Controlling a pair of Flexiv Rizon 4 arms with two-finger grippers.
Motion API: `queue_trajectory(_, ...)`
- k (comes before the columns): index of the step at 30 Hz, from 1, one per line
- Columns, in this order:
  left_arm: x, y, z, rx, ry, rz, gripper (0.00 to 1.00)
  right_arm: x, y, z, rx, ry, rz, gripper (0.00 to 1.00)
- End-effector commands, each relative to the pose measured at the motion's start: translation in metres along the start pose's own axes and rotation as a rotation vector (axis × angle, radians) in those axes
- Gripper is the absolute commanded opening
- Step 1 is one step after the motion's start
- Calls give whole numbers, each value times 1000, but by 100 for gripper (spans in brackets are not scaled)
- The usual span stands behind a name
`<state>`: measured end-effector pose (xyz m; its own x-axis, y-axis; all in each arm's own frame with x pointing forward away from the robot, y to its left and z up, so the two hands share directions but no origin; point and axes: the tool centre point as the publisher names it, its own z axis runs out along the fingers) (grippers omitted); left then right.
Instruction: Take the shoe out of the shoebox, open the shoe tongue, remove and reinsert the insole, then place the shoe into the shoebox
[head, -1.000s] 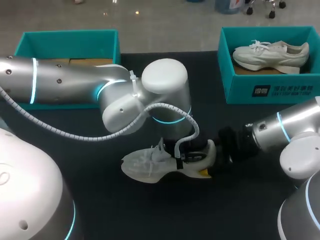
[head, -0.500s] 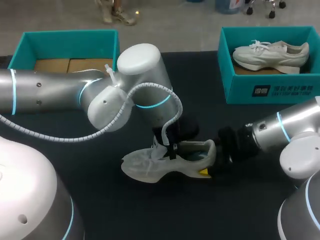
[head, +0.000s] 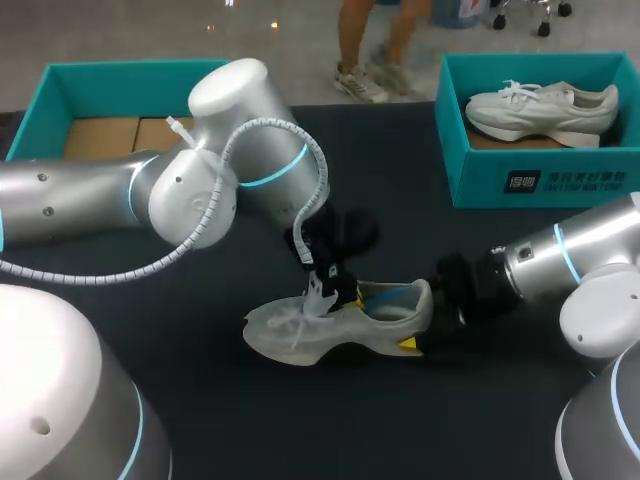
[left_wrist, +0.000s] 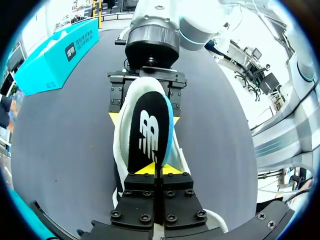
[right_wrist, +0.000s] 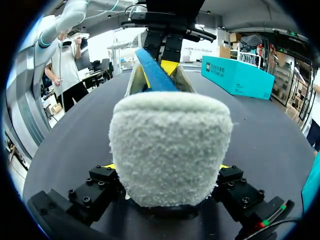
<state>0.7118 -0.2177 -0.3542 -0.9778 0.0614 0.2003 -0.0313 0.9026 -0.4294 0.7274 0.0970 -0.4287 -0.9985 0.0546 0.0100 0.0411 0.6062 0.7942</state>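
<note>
Your left gripper (left_wrist: 156, 169): fingers pinched together on one end of insole (left_wrist: 147, 135). Insole: black top, white logo, blue edge, lifted at a slant out of shoe (head: 335, 325). Your right gripper (right_wrist: 165, 172): fingers spread wide, clamping shoe heel from both sides. Shoe sits mid-table, toe left, heel right. Far right: right shoebox (head: 540, 180), teal, white print on near wall, holds second shoe (head: 540, 108). Far left: left shoebox (head: 60, 85), teal.

Robotics lab — two silver arms (head: 90, 205) over a black table (head: 300, 425).
</note>
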Motion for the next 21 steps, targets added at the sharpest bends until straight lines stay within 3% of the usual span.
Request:
queue_trajectory(1,0,-1,-8,47,-1,15,0,0,-1,1,4,-1,1,0)
queue_trajectory(21,4,-54,-33,182,-22,163,0,0,-1,1,4,-1,1,0)
